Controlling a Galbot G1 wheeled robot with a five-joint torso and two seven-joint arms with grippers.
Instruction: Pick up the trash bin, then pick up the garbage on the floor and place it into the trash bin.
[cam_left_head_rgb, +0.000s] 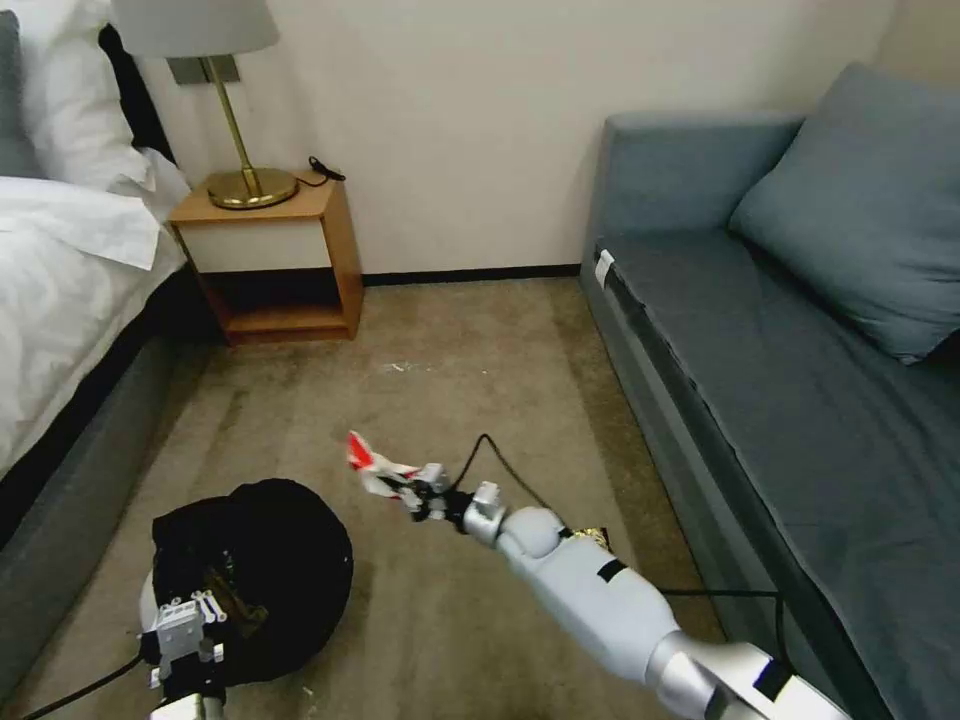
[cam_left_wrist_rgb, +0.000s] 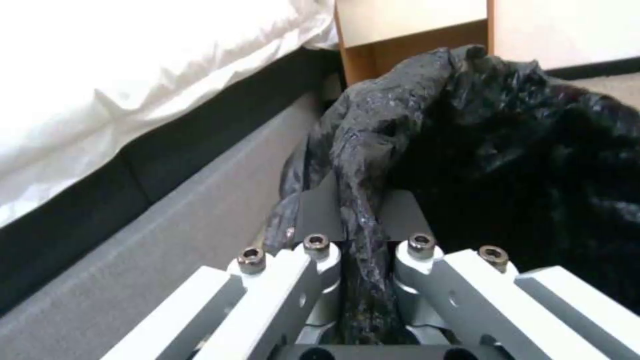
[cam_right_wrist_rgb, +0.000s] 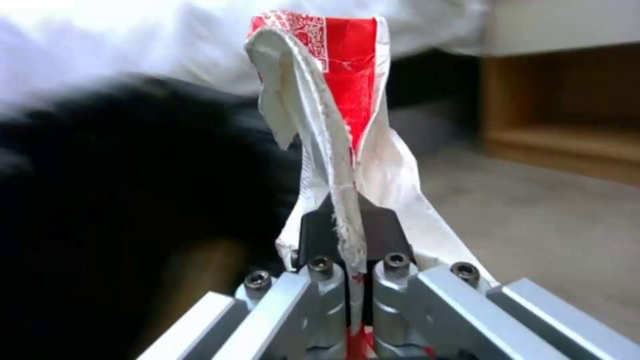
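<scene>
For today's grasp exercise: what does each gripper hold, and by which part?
The left gripper pinches the black bag lining at the rim of the trash bin. The right gripper clamps the lower end of the red-and-white wrapper.

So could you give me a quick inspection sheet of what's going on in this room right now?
Surface: brown carpet, with faint pale specks near the nightstand.
Job's things: trash bin, black-lined, on the floor by the bed; red-and-white wrapper lifted off the floor, to the bin's right; gold-brown wrapper partly hidden behind the right arm.
Clutter: nothing seen.
Grippers: left gripper, jaws shut on the bin's black bag; right gripper, jaws shut on the red-and-white wrapper.
Cables: black cable looping off the right wrist.
Surroundings: bed, nightstand with brass lamp, blue-grey sofa.
</scene>
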